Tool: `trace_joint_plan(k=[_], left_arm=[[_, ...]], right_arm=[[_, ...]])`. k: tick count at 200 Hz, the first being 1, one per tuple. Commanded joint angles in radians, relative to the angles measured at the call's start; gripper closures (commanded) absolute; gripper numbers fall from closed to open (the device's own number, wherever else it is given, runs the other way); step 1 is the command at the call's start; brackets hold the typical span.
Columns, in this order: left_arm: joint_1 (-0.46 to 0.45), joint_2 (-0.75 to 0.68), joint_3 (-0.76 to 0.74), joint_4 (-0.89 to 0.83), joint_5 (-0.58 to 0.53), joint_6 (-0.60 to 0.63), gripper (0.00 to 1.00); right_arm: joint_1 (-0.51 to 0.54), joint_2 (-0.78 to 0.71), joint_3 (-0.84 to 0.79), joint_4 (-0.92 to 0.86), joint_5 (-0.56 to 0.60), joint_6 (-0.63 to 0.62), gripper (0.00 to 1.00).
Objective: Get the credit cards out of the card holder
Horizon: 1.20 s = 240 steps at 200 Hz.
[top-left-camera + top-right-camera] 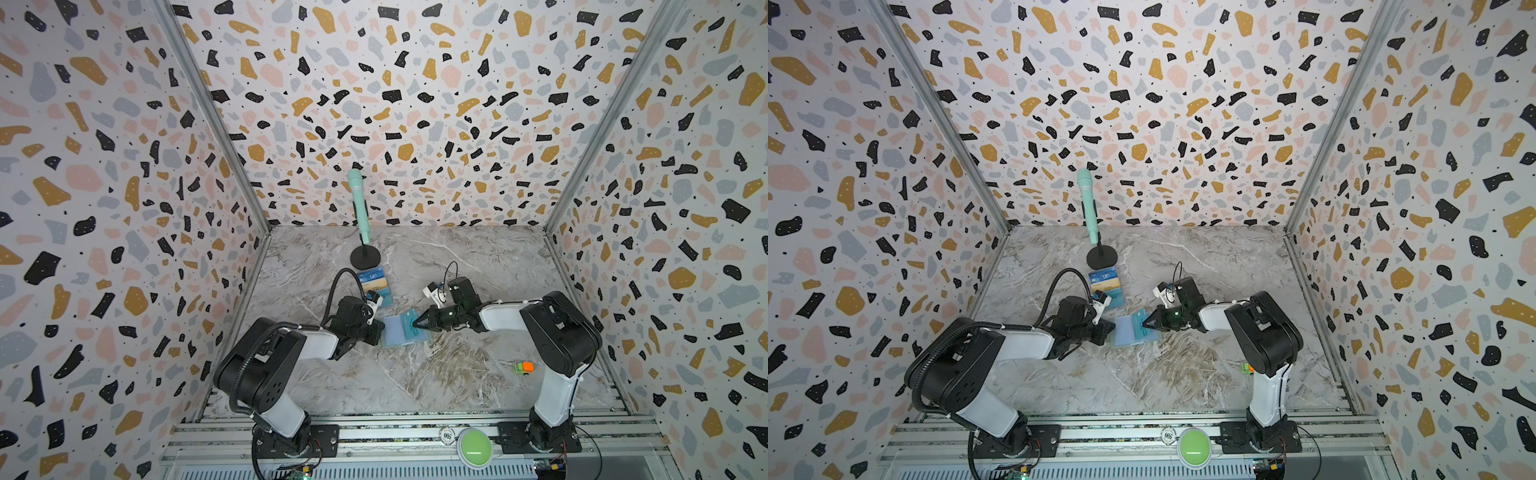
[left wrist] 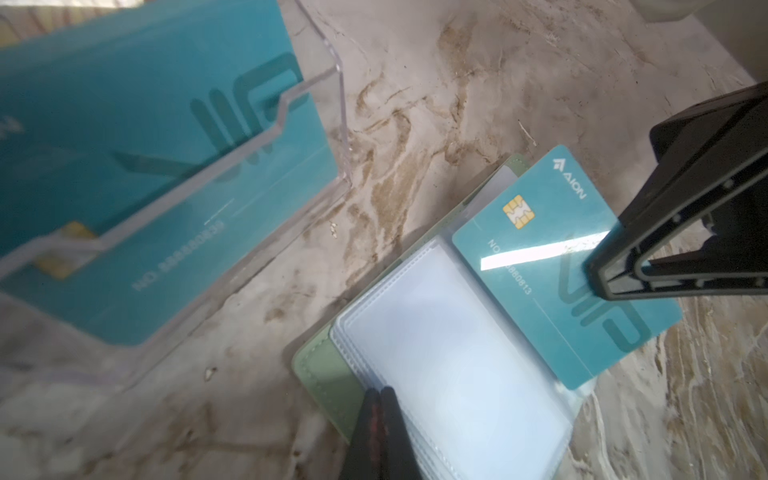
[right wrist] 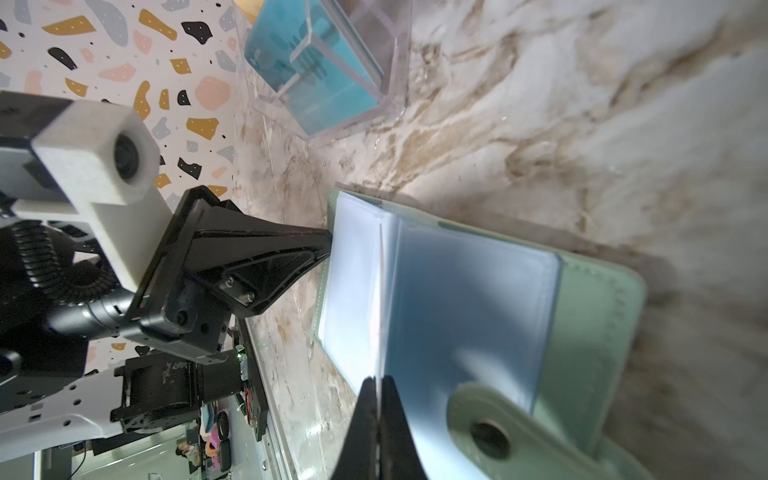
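Lying open on the grey-veined marble bench point(image 1: 457, 374), the small mint-green booklet-style card holder point(image 1: 392, 334) sits between the two arms in both top views, its pale blue transparent sleeve pages point(image 2: 436, 353) facing up. A thin teal plastic credit card point(image 2: 540, 266) with a gold chip and pale lettering rests over the half of the holder nearer the right arm and juts past the sleeve edge on that side. Whether its inner end sits inside a sleeve cannot be told. The right pincer point(image 2: 598, 276) is pressed together on the card's outer edge, pinching it. In the right wrist view its black fingers point(image 3: 361, 415) meet on a thin sheet seen edge-on.

The left pincer point(image 3: 326, 245) is pressed together too, with nothing seen between its tips. They touch the holder's opposite side, where the sleeve pages meet the green cover.

Just behind the left arm's wrist stands a clear tiered acrylic stand point(image 1: 374, 286) showing blue, gold and teal cards. Farther back, a mint-green microphone point(image 1: 358, 203) rises from a round black base. A small orange-and-green toy point(image 1: 523, 367) lies near the right arm.
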<state>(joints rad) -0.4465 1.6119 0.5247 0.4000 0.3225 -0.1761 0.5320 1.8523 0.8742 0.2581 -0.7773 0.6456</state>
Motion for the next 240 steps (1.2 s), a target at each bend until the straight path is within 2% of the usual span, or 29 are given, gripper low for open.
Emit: trace_joint_plan(k=[1,81,121,174,202,240], left_arm=[[-0.005,-0.009,0.01,-0.096,-0.022,0.022,1.0],[-0.005,-0.106,0.019,-0.138,0.009,0.05,1.0],[-0.004,-0.186,0.042,-0.198,0.063,0.082,0.82],[-0.004,-0.307,0.086,-0.211,0.214,0.089,0.69],[0.0,-0.378,0.079,-0.159,0.317,0.094,0.62],[0.009,-0.423,0.097,-0.157,0.455,0.105,0.56]], right_arm=[[-0.003,-0.057,0.028,-0.086,0.061,-0.062,0.96],[-0.004,-0.143,0.045,-0.185,0.139,-0.193,0.99],[-0.004,-0.199,0.078,-0.287,0.151,-0.337,1.0],[-0.003,-0.308,0.112,-0.475,0.125,-0.585,0.99],[-0.004,-0.358,0.114,-0.542,0.103,-0.645,0.99],[0.015,-0.396,0.111,-0.564,-0.006,-0.685,0.99]])
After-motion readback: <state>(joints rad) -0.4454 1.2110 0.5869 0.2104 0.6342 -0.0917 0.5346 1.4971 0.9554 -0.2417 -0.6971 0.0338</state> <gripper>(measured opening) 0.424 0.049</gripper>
